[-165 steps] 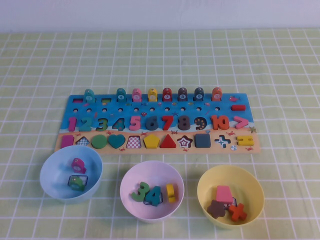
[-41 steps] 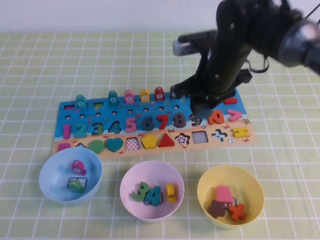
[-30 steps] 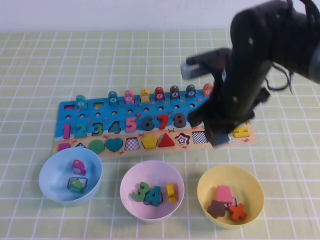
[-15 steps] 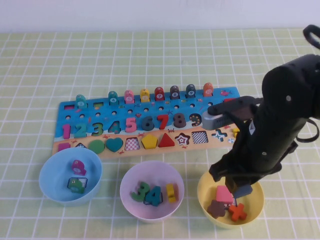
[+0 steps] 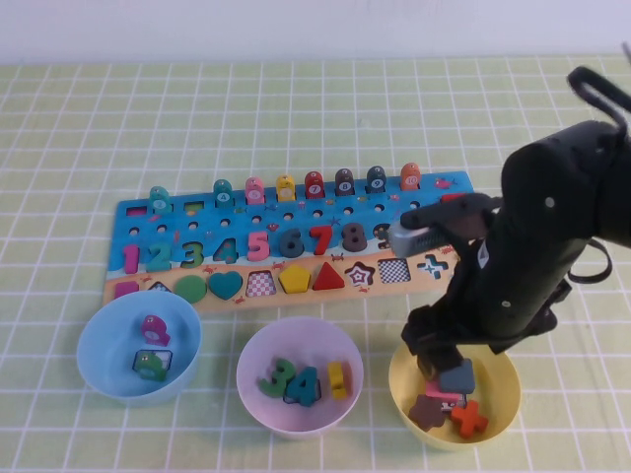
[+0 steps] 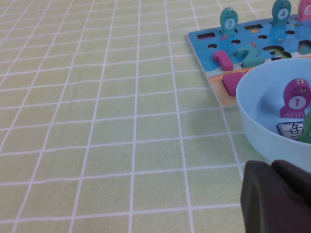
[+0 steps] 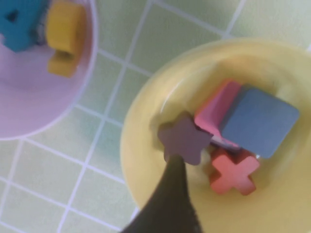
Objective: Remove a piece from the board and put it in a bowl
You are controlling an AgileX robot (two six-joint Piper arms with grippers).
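Note:
The slate-blue square piece (image 5: 456, 375) lies in the pale yellow bowl (image 5: 509, 392), resting tilted on the pink trapezoid. In the right wrist view the piece (image 7: 260, 121) is free of my fingers, beside the brown star (image 7: 184, 138) and a red cross (image 7: 233, 172) in the bowl (image 7: 141, 121). My right gripper (image 5: 446, 367) hangs open just over the bowl; one finger (image 7: 172, 189) shows. The board (image 5: 296, 210) lies behind the bowls, its checkered square slot (image 5: 394, 269) bare. My left gripper (image 6: 277, 194) is shut and empty, raised beside the light blue bowl.
A light blue bowl (image 5: 94, 345) at front left holds two fish pegs. A lilac-pink bowl (image 5: 251, 360) in the middle holds numbers. The board carries numbers, shapes and pegs. My right arm (image 5: 542, 236) covers the board's right end.
My right gripper carried the slate-blue square from its slot on the board toward me and down to the yellow bowl, then let it go onto the pink trapezoid.

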